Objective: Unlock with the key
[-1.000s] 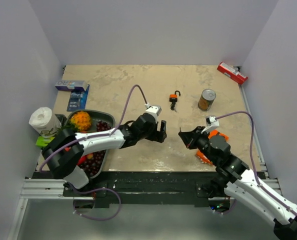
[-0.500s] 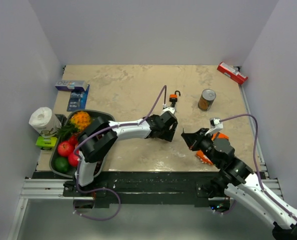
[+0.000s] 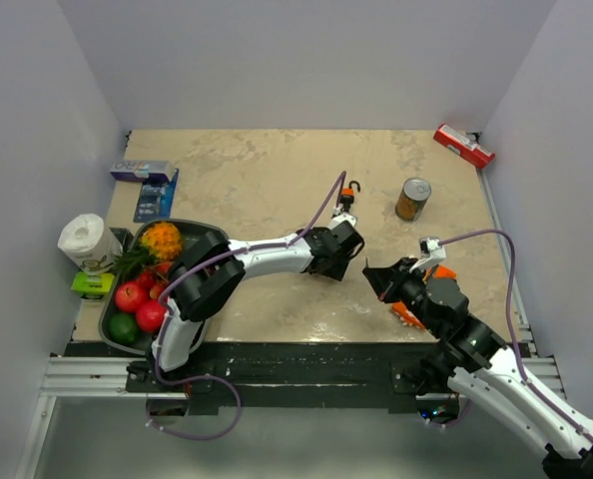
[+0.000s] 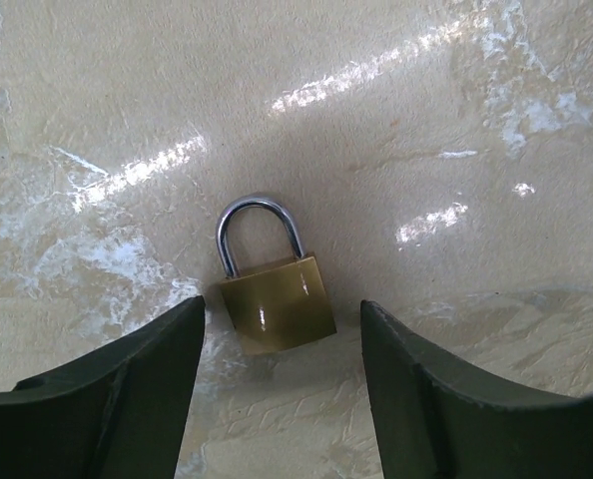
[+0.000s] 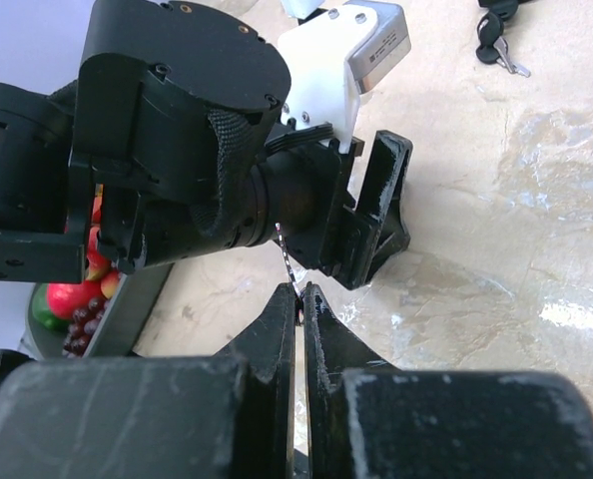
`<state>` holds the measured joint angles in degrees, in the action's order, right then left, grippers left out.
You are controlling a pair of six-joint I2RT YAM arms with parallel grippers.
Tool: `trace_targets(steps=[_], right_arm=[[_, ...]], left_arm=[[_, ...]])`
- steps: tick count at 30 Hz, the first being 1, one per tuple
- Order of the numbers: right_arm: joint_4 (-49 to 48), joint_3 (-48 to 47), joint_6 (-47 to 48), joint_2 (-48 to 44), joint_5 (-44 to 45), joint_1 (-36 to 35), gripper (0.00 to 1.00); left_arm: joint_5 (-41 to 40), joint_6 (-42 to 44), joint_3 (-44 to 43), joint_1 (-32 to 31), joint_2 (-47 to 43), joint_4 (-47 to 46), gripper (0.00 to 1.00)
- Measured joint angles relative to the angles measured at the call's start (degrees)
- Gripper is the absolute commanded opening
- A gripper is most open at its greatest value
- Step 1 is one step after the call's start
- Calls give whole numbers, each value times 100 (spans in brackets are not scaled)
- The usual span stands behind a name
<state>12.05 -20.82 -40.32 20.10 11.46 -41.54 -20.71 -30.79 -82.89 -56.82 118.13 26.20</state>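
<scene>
A small brass padlock [image 4: 277, 311] with a silver shackle lies flat on the table. My left gripper [image 4: 283, 339] is open and straddles the padlock's body, one finger on each side, apart from it. In the top view the left gripper [image 3: 346, 261] hides the padlock. My right gripper [image 5: 298, 291] is shut on the key; only the thin metal blade [image 5: 286, 257] pokes out past the fingertips, pointing up. The key's black head is hidden between the jaws. In the top view the right gripper [image 3: 370, 273] sits just right of the left one.
An orange padlock with a black shackle [image 3: 347, 191] and its keys [image 5: 496, 42] lie behind the grippers. A can [image 3: 412, 199] stands at the right, a red box [image 3: 464, 146] in the far right corner. A fruit tray [image 3: 205, 232], a paper roll [image 3: 83, 239] and blue boxes [image 3: 149, 183] are at the left.
My left arm has swung right and forward, and its gripper now sits close beside the right gripper. The right gripper has stayed almost still, holding the key.
</scene>
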Motion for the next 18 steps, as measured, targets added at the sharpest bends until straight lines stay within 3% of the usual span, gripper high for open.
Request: trace_targets(steps=[18], right_arm=[[92, 22, 0, -118, 0, 0, 0]], left_arm=[[341, 61, -173, 101, 144, -61, 62]])
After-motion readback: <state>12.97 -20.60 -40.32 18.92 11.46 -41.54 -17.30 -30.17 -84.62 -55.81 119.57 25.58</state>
